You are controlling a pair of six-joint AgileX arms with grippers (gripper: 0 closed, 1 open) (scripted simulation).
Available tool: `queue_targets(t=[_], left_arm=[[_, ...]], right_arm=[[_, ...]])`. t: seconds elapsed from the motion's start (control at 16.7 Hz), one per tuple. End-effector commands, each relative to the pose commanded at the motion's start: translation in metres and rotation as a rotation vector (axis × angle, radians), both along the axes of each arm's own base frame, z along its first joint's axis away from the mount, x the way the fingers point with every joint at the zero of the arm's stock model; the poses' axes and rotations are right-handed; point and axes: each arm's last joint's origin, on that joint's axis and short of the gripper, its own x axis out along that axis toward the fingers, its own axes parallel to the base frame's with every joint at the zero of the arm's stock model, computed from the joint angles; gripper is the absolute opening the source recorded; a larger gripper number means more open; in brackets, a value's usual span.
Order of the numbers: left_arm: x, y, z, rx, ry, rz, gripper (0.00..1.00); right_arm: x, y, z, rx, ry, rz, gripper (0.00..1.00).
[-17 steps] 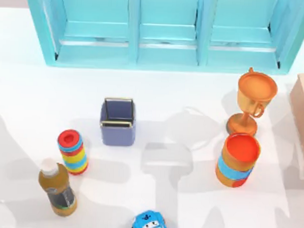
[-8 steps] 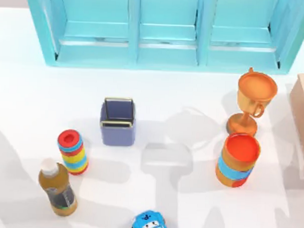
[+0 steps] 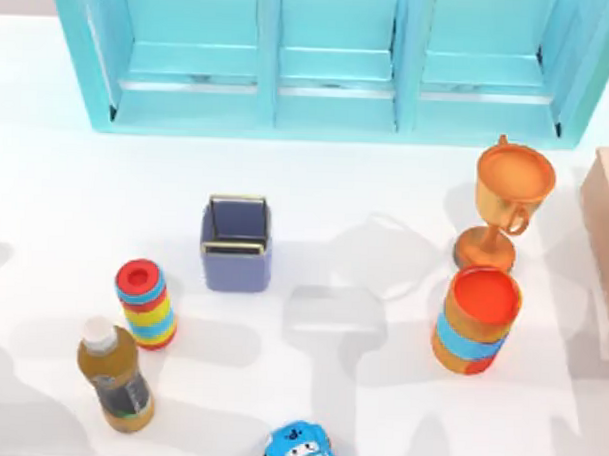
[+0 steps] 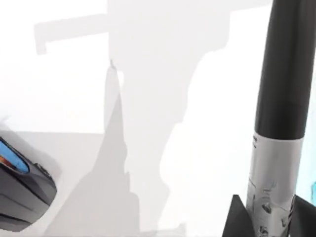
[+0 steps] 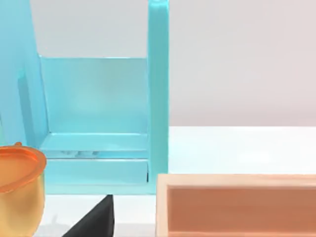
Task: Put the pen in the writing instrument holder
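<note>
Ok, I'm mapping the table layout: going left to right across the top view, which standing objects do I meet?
Bottle → striped cylinder → writing instrument holder → toy car → orange can → trophy → wooden box.

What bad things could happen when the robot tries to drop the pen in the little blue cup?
The black and silver pen sits at the left end effector, so that arm will probably come in from the left side. The striped cylinder and the bottle stand on that side of the writing instrument holder, so the arm might knock them over. The holder's opening is small, so the pen could catch the rim and tip it.
</note>
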Motion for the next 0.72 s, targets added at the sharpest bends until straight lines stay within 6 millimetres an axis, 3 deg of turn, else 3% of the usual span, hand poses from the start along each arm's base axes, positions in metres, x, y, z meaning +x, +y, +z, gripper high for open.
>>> queue_targets(t=[0.42, 0.6, 0.72], left_arm=[[0.007, -0.006, -0.002, 0.031, 0.013, -0.017, 0.00], [0.028, -0.029, -0.009, 0.145, 0.057, -0.070, 0.00], [0.049, -0.056, -0.016, 0.266, 0.090, -0.121, 0.00]], right_arm=[[0.000, 0.000, 0.000, 0.000, 0.000, 0.000, 1.00], [0.000, 0.000, 0.000, 0.000, 0.000, 0.000, 1.00], [0.000, 0.000, 0.000, 0.000, 0.000, 0.000, 1.00]])
